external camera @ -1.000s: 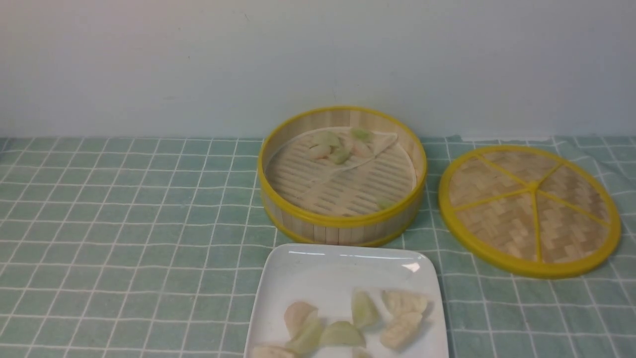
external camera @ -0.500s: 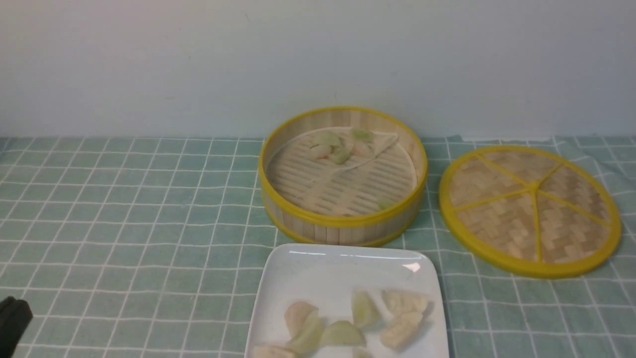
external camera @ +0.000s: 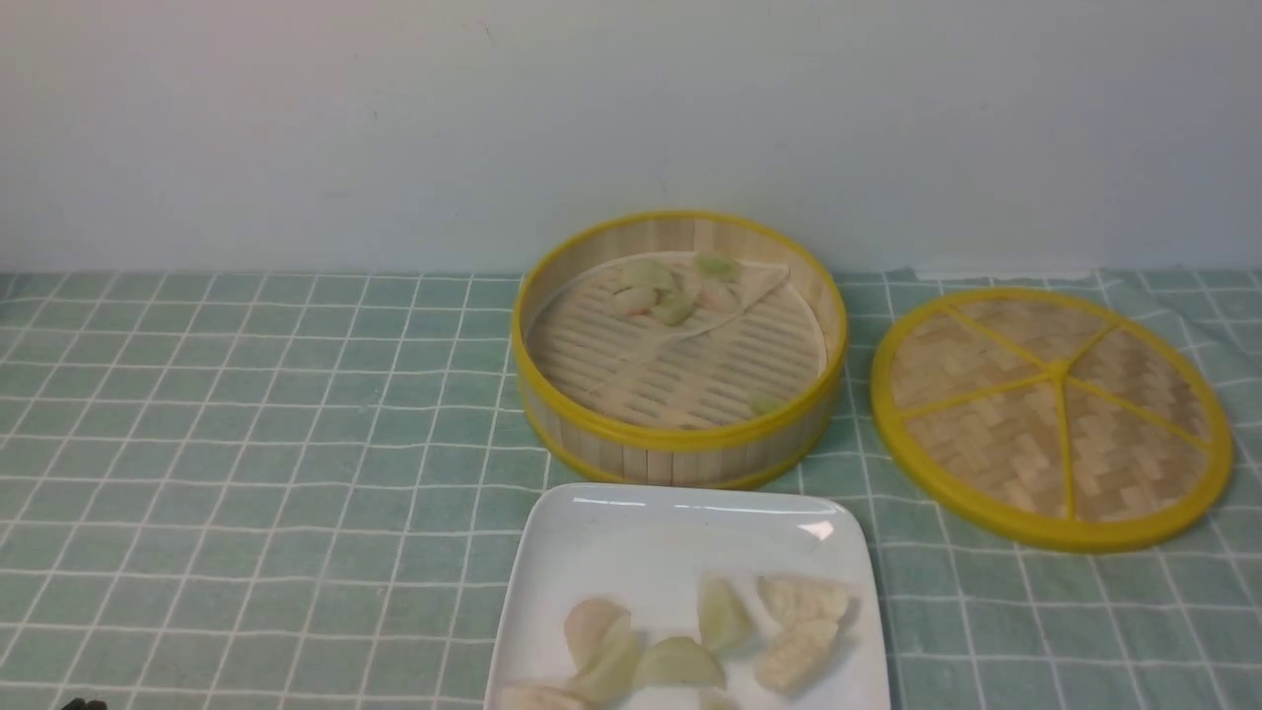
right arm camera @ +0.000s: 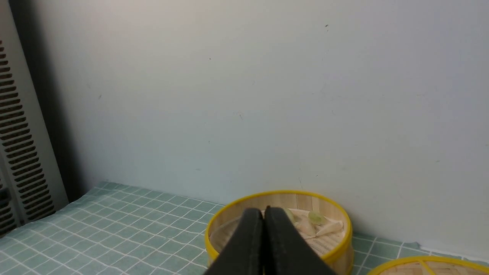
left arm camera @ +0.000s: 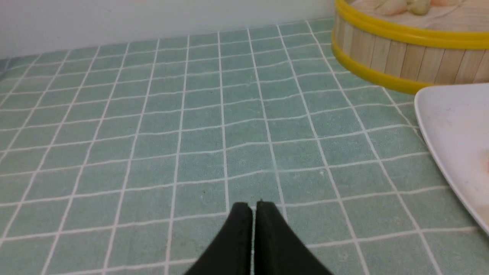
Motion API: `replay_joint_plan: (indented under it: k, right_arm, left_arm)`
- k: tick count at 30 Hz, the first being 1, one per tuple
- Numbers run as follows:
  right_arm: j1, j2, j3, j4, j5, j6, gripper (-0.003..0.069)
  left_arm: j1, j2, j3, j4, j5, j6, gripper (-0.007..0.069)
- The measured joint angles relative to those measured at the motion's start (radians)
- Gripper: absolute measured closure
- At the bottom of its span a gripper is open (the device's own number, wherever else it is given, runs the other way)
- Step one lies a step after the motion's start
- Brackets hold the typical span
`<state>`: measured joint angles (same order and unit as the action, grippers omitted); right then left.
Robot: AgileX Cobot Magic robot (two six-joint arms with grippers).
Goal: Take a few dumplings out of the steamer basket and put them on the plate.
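Both grippers are closed and empty. The left gripper [left arm camera: 253, 208] sits low in its frame, with the steamer basket [left arm camera: 405, 57] at upper right. Remaining dumplings [external camera: 670, 291] cluster at the basket's far side, above the plate [external camera: 641, 532]; neither arm looks clearly nearer.

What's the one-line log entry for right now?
left gripper: shut, empty | right gripper: shut, empty | plate: several dumplings | steamer basket: some remain
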<state>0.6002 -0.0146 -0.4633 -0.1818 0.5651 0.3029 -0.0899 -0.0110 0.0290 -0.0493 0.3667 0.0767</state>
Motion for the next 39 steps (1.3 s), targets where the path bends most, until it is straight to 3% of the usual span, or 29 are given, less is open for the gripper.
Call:
replay_joint_plan:
  k: [29,31,32,33,35,39]
  right_arm:
    - [-0.024,0.000,0.020,-0.003,-0.017,0.000,0.0672]
    - [-0.135,0.000,0.082,-0.003,-0.083,0.000,0.0672]
    - [-0.135,0.000,0.088,-0.003,-0.088,0.000,0.0672]
    - [-0.242,0.000,0.157,-0.003,-0.138,0.000,0.0672]
    - [-0.297,0.000,0.209,-0.003,-0.169,0.000,0.0672]
    - [-0.511,0.000,0.406,-0.003,-0.248,0.000,0.0672]
  left_arm:
    - [0.000,0.000,0.000,0.000,0.002,0.000,0.0631]
    - [0.000,0.000,0.000,0.000,0.002,0.000,0.0631]
    - [0.000,0.000,0.000,0.000,0.002,0.000,0.0631]
    - [0.000,0.000,0.000,0.000,0.002,0.000,0.0631]
    - [0.000,0.000,0.000,0.000,0.002,0.000,0.0631]
    - [0.000,0.000,0.000,0.000,0.003,0.000,0.0631]
